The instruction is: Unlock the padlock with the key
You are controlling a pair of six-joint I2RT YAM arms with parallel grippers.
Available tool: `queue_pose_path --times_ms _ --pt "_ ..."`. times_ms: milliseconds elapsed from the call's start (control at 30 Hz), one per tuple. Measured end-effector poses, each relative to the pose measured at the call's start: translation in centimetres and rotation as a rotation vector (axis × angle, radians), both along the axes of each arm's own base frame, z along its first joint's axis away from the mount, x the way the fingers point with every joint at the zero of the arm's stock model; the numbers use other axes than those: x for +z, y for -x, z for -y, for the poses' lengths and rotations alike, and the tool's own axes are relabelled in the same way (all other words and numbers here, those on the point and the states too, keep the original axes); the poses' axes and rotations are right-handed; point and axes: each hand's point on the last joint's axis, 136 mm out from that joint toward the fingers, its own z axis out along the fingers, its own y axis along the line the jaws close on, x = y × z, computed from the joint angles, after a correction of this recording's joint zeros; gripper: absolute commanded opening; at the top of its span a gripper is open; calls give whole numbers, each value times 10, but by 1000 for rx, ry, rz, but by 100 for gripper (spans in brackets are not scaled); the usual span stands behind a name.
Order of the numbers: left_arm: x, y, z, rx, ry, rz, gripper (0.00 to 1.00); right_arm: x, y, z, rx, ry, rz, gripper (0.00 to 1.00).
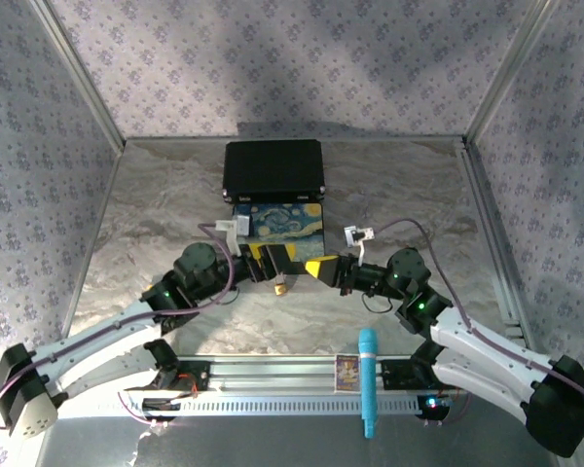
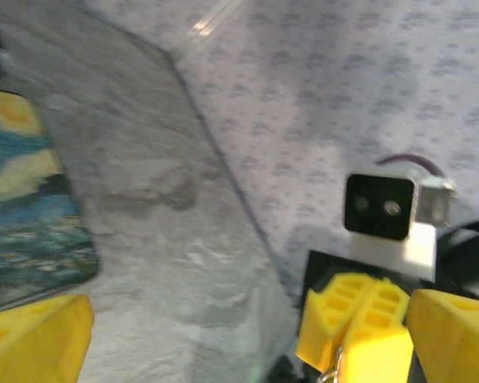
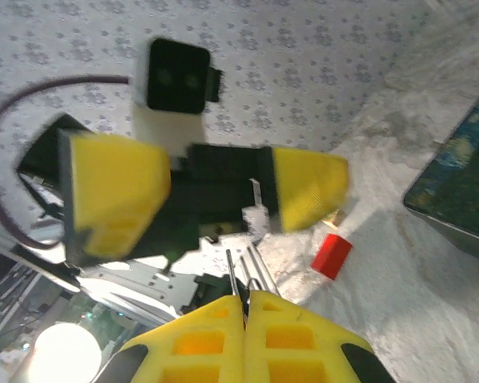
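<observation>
My right gripper [image 3: 245, 299] is shut on the key [image 3: 241, 275], whose thin silvery metal sticks out past the yellow fingertips. Facing it, my left gripper [image 3: 215, 191] stands wide open with nothing between its fingers. In the left wrist view the left gripper [image 2: 247, 323] frames the marble floor, and the shut right gripper [image 2: 359, 331] sits beside its right finger. From above, the left gripper [image 1: 277, 263] and right gripper [image 1: 316, 268] meet in front of the painted box. The padlock [image 1: 280, 288] is a small brass speck on the table below them. The left finger partly hides the padlock [image 3: 333, 215].
The painted box [image 1: 277, 224] stands just behind the grippers, with a black case [image 1: 273, 167] behind it. A small red block [image 3: 331, 255] lies off to the left of the brass padlock. A teal pen [image 1: 368, 379] and a small card [image 1: 346, 372] rest on the front rail. Patterned walls close in on three sides.
</observation>
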Motion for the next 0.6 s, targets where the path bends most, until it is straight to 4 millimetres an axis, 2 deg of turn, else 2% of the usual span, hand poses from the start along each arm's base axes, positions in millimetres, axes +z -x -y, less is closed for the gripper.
queue_pose_path --times_ms 67,133,233,400,500,567,600 --pt "-1 -8 -9 70 -69 -27 100 -11 -4 3 -21 44 -24 0" --pt "-14 -15 -21 136 -160 -63 100 -26 -10 6 -51 103 -57 0" --pt "-53 -18 -34 187 -311 -136 100 -47 -16 10 -87 181 -101 0" --pt "-115 -10 -53 212 -490 -236 96 -78 -24 17 -133 283 -161 0" --pt "-142 -5 -62 217 -550 -275 91 -98 -27 20 -155 348 -193 0" --pt "-157 -3 -65 218 -579 -297 79 -109 -30 23 -174 385 -214 0" --pt "-164 -3 -65 219 -591 -307 78 -114 -31 25 -186 405 -225 0"
